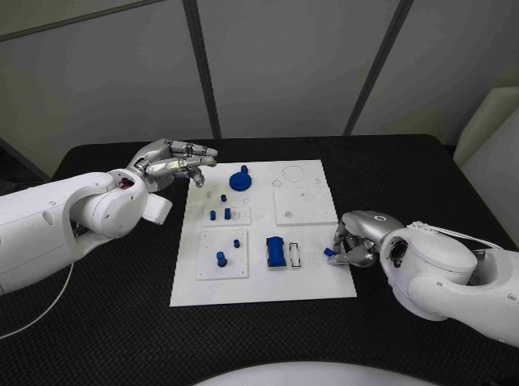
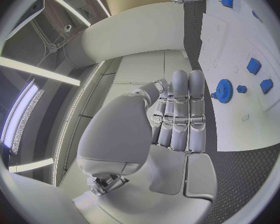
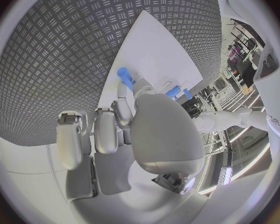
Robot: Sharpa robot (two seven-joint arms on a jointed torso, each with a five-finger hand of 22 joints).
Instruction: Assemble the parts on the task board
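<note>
The right robot hand [image 1: 354, 246] grasps a small blue part [image 1: 329, 252] at the task board's [image 1: 317, 287] right edge, apparently for insertion, while the left robot hand [image 1: 174, 163] hovers released beside its far-left corner.

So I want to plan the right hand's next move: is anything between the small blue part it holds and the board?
Nothing visible. The right hand pinches the small blue part at the task board's right edge, with bare white surface beside it.

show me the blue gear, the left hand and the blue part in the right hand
Blue gear [image 1: 241, 179], head view, its toothed disc.
Left hand [image 1: 175, 161], head view, its middle.
Blue part [image 3: 125, 76], right wrist view, its free end.
</note>
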